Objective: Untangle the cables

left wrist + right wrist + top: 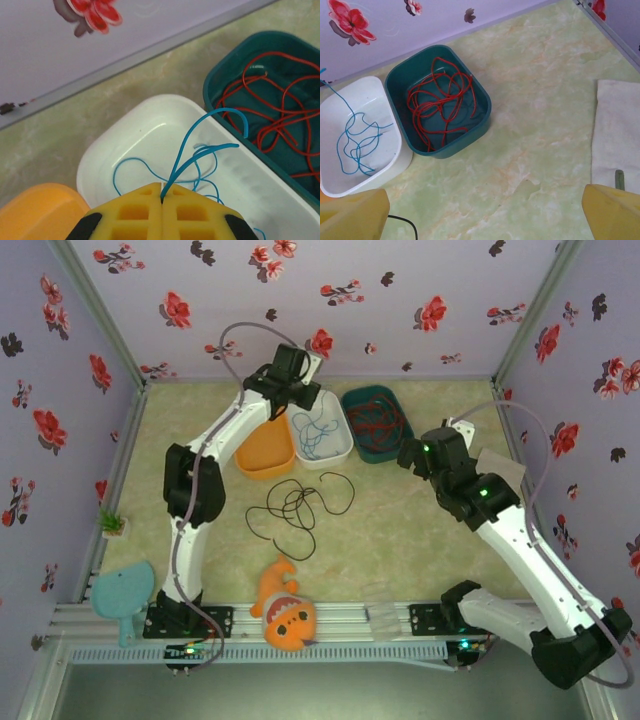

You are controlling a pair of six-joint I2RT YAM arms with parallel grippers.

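My left gripper hangs over the white bin and is shut on the light blue cable. That cable rises from its coil in the bin to the yellow fingertips. The red cable lies coiled in the teal bin. The black cable lies in loose loops on the table in front of the bins. My right gripper is open, above bare table to the right of the teal bin, holding nothing.
An orange bin sits left of the white one. A white cloth lies at the right. An orange fish plush rests near the front rail, a teal scoop and a small plant at the left.
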